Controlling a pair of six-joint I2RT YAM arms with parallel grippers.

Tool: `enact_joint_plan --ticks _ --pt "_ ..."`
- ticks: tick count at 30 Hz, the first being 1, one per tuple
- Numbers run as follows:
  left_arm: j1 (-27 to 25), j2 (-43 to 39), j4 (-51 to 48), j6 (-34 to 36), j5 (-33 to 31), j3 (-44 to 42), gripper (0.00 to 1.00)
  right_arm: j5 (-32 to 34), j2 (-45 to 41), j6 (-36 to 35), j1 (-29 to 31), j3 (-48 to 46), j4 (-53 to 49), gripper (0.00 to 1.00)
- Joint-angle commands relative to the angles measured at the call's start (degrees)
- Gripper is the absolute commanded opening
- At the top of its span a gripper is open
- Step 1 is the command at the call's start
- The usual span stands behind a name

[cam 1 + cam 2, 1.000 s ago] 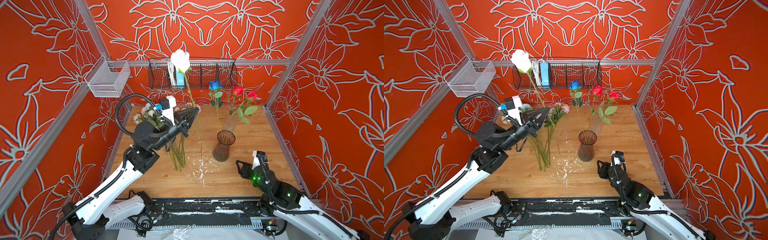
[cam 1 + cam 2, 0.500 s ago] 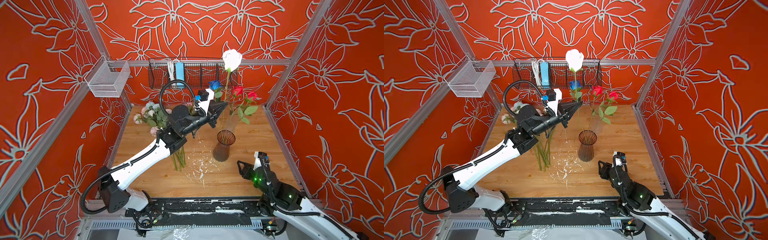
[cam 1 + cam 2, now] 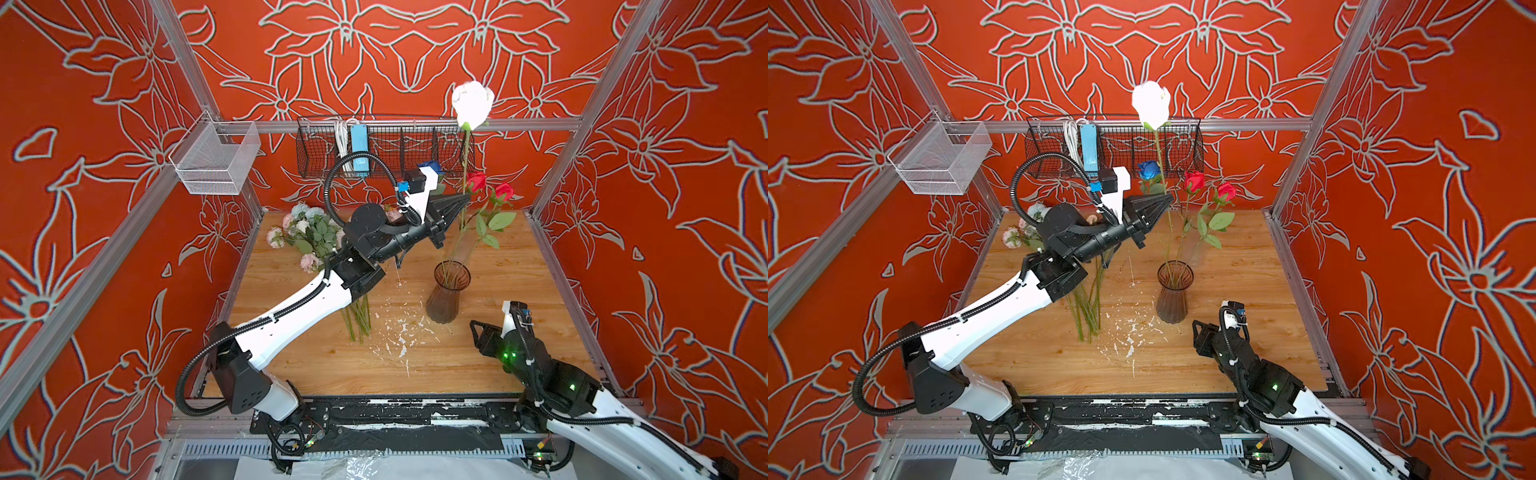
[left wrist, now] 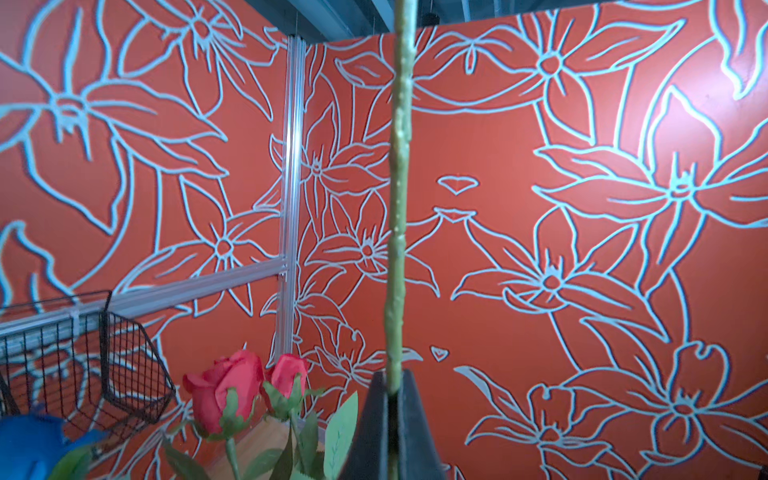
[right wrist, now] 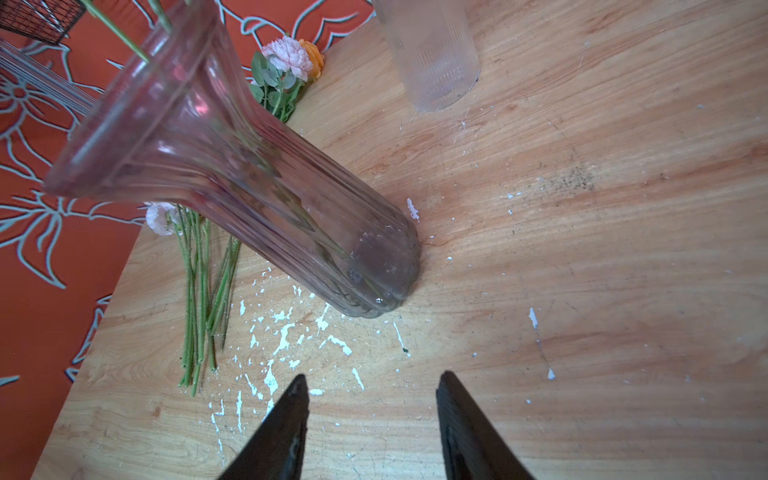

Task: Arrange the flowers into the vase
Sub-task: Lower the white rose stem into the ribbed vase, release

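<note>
My left gripper (image 3: 462,200) (image 3: 1168,199) (image 4: 392,379) is shut on the green stem of a white rose (image 3: 473,104) (image 3: 1151,104), held upright. The stem's lower end reaches down into the mouth of the tinted glass vase (image 3: 446,299) (image 3: 1173,299) (image 5: 249,174). More flowers (image 3: 307,232) (image 3: 1017,237) lie on the table at the back left, their stems (image 5: 203,291) pointing forward. Two red roses (image 3: 476,180) (image 3: 1195,180) and a blue rose (image 3: 1149,169) stand in the vase. Near the front, beside the vase, my right gripper (image 3: 478,332) (image 3: 1200,332) (image 5: 372,386) is open and empty.
A clear ribbed glass (image 5: 432,54) stands behind the vase. On the back wall hangs a black wire basket (image 3: 386,145); a white mesh basket (image 3: 216,162) hangs on the left wall. White flecks (image 3: 399,336) dot the wooden table (image 3: 519,270).
My left arm has swung right from over the bunch, carrying the white rose to above the vase. The right arm has stayed put.
</note>
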Motion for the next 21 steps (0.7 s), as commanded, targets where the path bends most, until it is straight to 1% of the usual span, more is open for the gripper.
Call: enact_joint_plan --ticks 1,7,14,15,16,17,21 --pt "-0.29 2.00 5.14 -0.77 -0.12 -2.83 0.00 -0.14 -0.78 1.13 -0.57 -1.66 0.96 0.51" --pt "-0.29 3.44 5.40 -1.41 -1.73 -7.98 0.00 0.13 -2.24 1.27 -0.83 -2.88 0.86 0.51" --pt "-0.49 2.94 2.06 -0.45 -2.13 -11.95 0.00 -0.74 -1.59 0.98 -1.07 -3.25 1.87 0.52" --pt "-0.55 2.68 1.33 -0.29 -2.32 -12.63 0.03 -0.91 -1.41 0.95 -1.14 -3.16 2.07 0.52" --pt "-0.56 2.50 0.80 0.05 -2.33 -13.31 0.08 -1.13 -1.14 0.86 -1.18 -3.18 2.14 0.52" --pt "-0.56 2.33 0.15 0.24 -2.41 -13.81 0.10 -1.19 -1.03 0.72 -1.29 -3.17 2.12 0.52" --pt "-0.64 1.12 -2.44 0.87 -4.55 -16.04 0.16 -1.58 -0.91 0.50 -1.49 -3.42 2.33 0.52"
